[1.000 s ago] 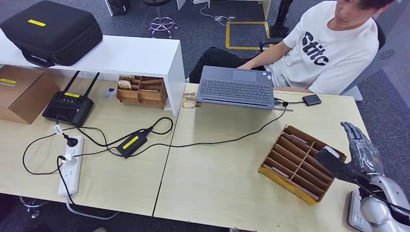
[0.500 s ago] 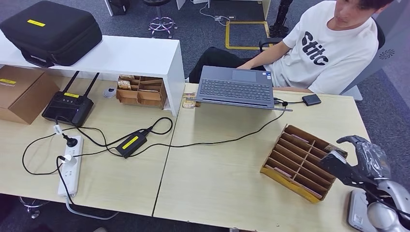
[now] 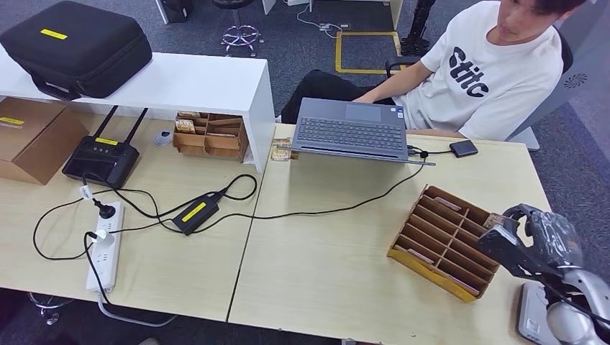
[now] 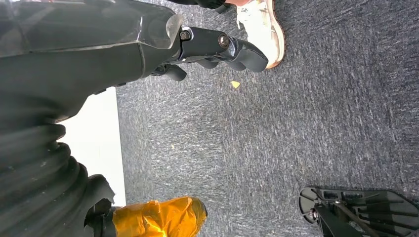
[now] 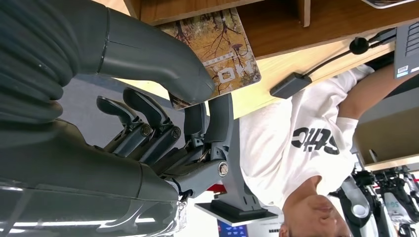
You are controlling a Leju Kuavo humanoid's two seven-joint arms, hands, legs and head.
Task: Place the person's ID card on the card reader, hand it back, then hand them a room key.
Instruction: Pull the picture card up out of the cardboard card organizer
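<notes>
1. While my right hand (image 3: 536, 237) sits at the lower right of the head view, at the far right corner of the slotted cardboard organiser (image 3: 439, 241), its thumb (image 5: 148, 54) lies over a printed room key card (image 5: 217, 54) and its fingers (image 5: 217, 118) curl in beneath it. I judge the card pinched, by one edge only.
2. The card is at the organiser's right-end slot, part of it against the cardboard wall; in the head view it is a small patch beside my thumb.
3. My left hand (image 4: 222, 47) hangs over grey carpet, fingers loosely extended, holding nothing.
4. Step in hand, as I judge it: lifting the key out to pass to the person (image 3: 496, 72) at the upper right.
5. Risks:
 - The edge pinch is shallow, so the card could pivot or slip out on the lift.
 - The card could catch on a divider and drag the light organiser, which sits near the table's lower right edge.
 - Reaching toward the person, my arm passes near the small black box (image 3: 464, 149) and the laptop (image 3: 352, 129); a low path could knock them.
6. Counts: one card in hand; one organiser here, plus one smaller cardboard tray (image 3: 208, 135) at upper left; one laptop; one small black box, possibly the reader; one person. A few cards lie in other slots; I cannot count them.
</notes>
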